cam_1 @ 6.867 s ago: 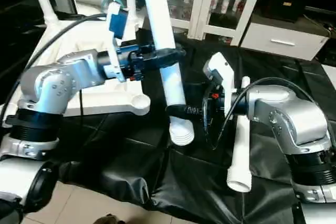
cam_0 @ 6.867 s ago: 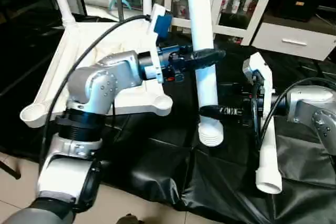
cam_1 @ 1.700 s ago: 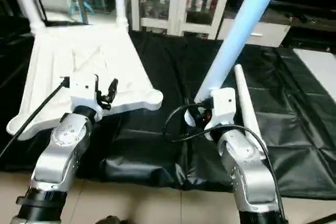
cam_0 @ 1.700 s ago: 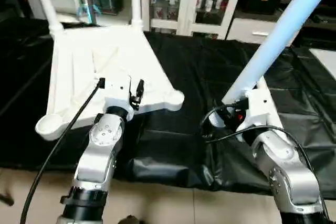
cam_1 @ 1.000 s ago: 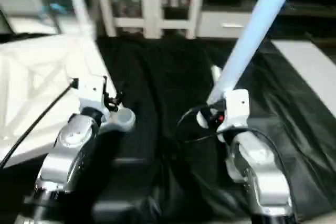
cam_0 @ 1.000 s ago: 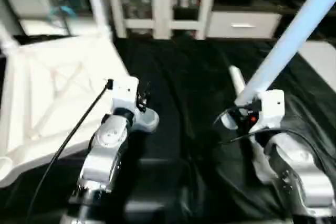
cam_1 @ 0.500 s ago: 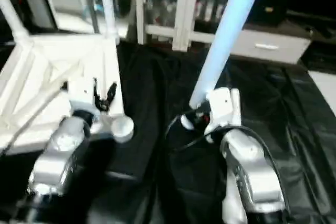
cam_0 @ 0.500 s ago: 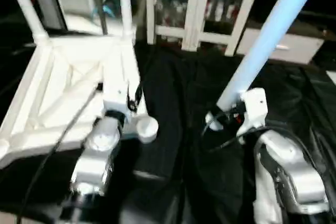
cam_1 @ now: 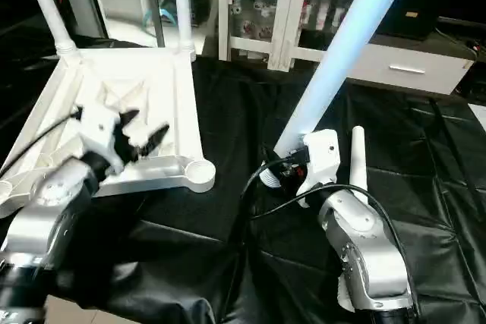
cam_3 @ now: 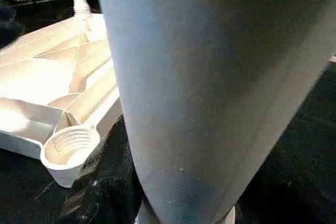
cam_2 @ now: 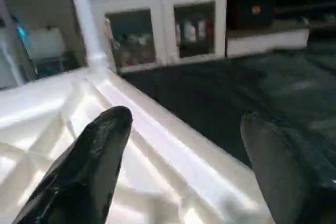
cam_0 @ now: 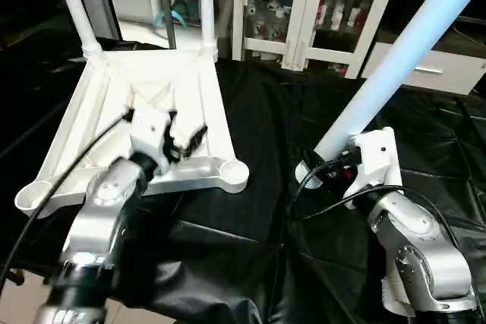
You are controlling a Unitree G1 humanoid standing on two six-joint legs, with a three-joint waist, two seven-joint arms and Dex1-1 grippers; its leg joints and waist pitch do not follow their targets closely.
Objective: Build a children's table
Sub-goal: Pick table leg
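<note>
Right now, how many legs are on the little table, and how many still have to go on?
Two legs stand in the far corners of the upturned top. The right gripper holds a third leg. A fourth leg lies on the black cover. Both near sockets are empty.

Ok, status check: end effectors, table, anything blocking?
Left end effector open over the tabletop. Right end effector gripping a leg, tilted. Two legs seated, near sockets empty. Spare leg on the cloth, not blocking.
</note>
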